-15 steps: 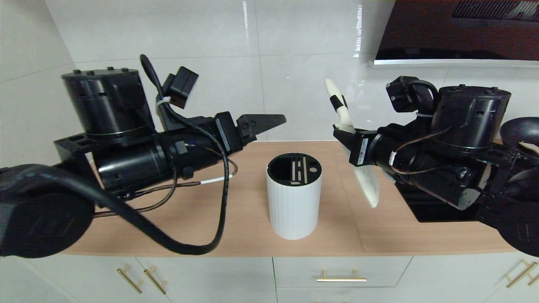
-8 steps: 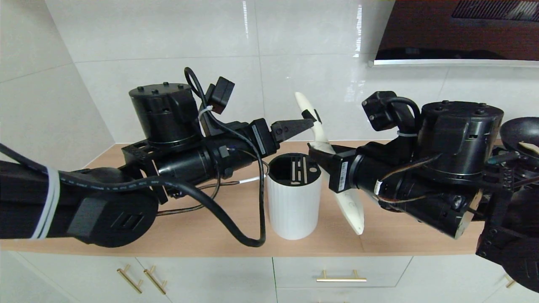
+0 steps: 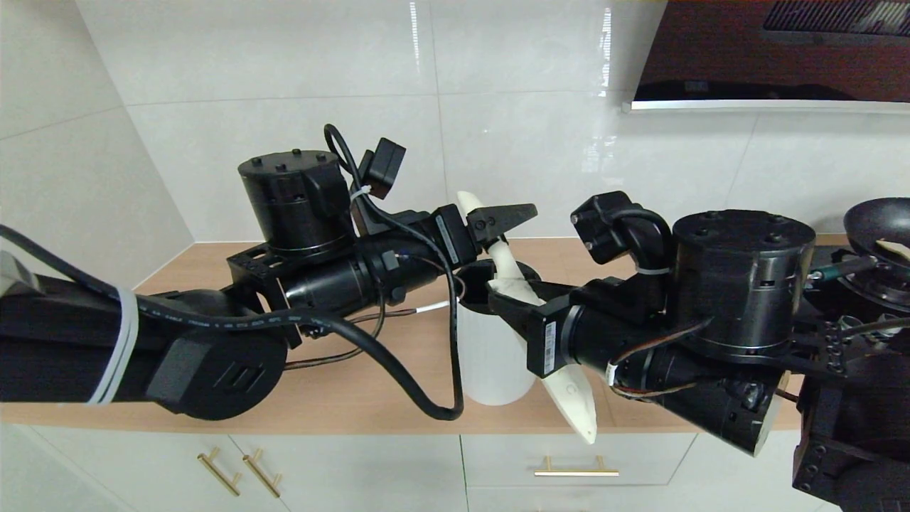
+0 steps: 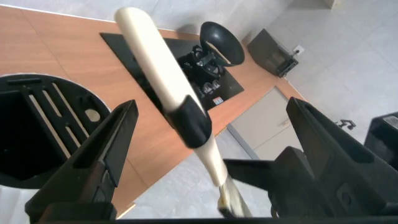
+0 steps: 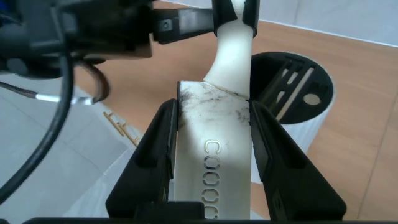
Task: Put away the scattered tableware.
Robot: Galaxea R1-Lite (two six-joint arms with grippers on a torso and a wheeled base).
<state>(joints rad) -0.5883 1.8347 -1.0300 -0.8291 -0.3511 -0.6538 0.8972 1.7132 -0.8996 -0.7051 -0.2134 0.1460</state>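
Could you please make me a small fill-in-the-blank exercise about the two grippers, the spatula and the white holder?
1. The right gripper is ___ on the white spatula.
2. The left gripper is ___, one finger on each side of the spatula's handle.
3. The band around that handle is ___.
4. The white holder stands on the wooden ___.
Missing words: shut; open; black; counter.

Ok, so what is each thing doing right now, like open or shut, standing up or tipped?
Cream plastic spatula with black band: tilted, gripped at its blade.
Right gripper: shut on the spatula.
Left gripper: open, straddling the spatula's handle.
White ribbed cylindrical holder: upright on the wooden counter.
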